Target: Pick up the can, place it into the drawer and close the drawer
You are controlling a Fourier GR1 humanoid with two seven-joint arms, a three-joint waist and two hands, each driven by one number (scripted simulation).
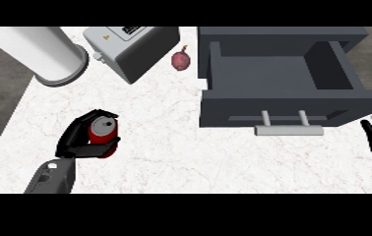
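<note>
A red can (102, 128) with a silver top lies in my left hand (81, 140) at the lower left of the counter; the fingers and thumb curl round it and hide much of its body. The dark grey drawer (280, 102) stands pulled open at the right, its inside bare, with a light grey handle (288, 129) on its front. Only a black sliver of my right hand (367, 132) shows at the right edge, below and right of the drawer's front.
A grey toaster (131, 50) sits at the top middle, with a reddish-purple onion-like vegetable (180, 60) beside it. A large white cylinder (47, 53) lies at the top left. The counter's left edge (16, 109) runs diagonally.
</note>
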